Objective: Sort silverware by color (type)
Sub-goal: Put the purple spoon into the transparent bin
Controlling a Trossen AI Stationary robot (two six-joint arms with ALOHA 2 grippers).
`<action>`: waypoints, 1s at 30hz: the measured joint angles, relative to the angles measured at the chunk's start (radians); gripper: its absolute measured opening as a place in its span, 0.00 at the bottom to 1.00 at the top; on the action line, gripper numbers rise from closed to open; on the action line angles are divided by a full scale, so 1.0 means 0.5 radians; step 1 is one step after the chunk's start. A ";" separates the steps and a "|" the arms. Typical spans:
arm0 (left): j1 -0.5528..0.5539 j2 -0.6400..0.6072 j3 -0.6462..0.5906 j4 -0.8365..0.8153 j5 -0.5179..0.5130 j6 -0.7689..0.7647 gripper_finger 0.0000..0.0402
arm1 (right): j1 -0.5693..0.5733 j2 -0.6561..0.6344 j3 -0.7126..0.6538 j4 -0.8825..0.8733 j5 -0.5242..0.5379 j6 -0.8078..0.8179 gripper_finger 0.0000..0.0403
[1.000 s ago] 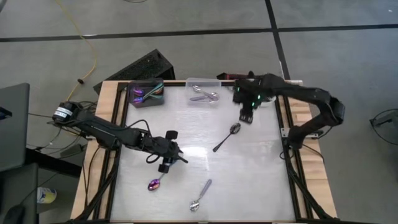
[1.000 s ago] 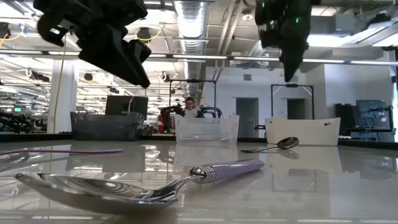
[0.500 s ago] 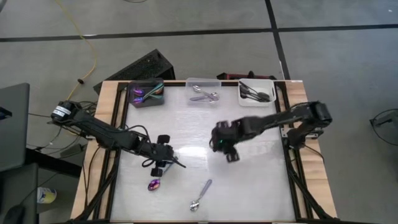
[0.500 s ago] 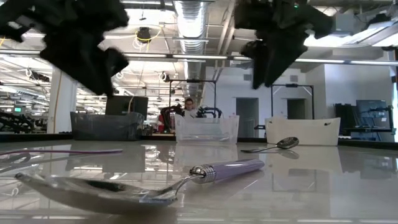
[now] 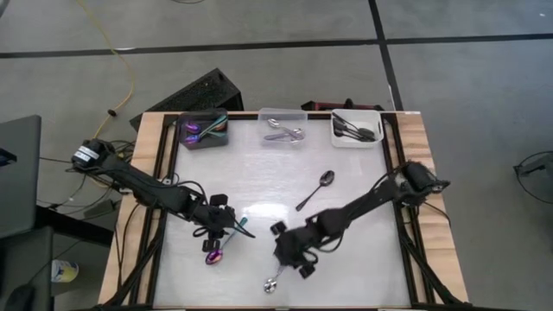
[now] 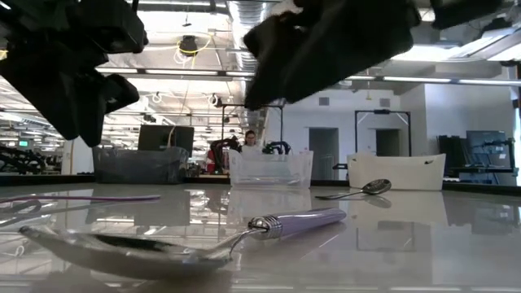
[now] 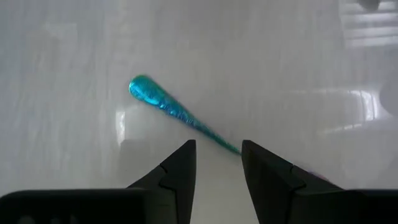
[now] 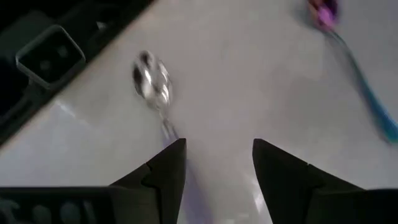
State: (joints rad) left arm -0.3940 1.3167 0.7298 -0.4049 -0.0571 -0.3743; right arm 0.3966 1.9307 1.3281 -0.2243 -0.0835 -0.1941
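Note:
An iridescent purple spoon with a teal handle lies flat on the table. My left gripper hovers over it, open, and the handle runs toward the gap between the fingers. A silver spoon with a lilac handle lies near the near edge. My right gripper is above that handle, open, with the bowl ahead of it. A dark spoon lies flat mid-table, apart from both grippers.
Three bins stand along the far edge: dark grey with iridescent spoons, clear with silver ones, white with dark ones. Bare table lies between the bins and the grippers. My two grippers work close together near the near edge.
My right gripper has swept from the far right corner by the white bin across the table toward the near edge, and now hangs over the lilac-handled spoon. My left gripper has shifted a little toward the near edge and lower over the teal-handled spoon. The spoons have not moved.

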 joint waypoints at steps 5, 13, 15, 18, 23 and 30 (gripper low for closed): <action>-0.038 0.002 0.000 0.037 -0.023 0.000 0.28 | 0.099 0.207 0.116 0.116 -0.003 0.060 0.51; -0.077 0.002 0.000 0.085 -0.106 -0.020 0.28 | 0.209 0.410 0.278 0.127 0.008 0.133 0.51; -0.078 0.002 0.000 0.097 -0.106 -0.023 0.28 | 0.221 0.445 0.279 0.122 0.040 0.137 0.51; -0.085 0.002 0.000 0.121 -0.114 -0.014 0.28 | 0.228 0.517 0.278 0.128 0.070 0.182 0.51; -0.088 0.002 0.000 0.127 -0.112 0.000 0.28 | 0.225 0.555 0.283 0.130 0.110 0.201 0.46; -0.088 0.002 0.000 0.128 -0.124 0.060 0.28 | 0.213 0.536 0.283 0.008 0.135 0.199 0.23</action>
State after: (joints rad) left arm -0.4377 1.3178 0.7300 -0.3408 -0.1190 -0.3442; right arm 0.5029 2.1985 1.4696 -0.2201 -0.0160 -0.0944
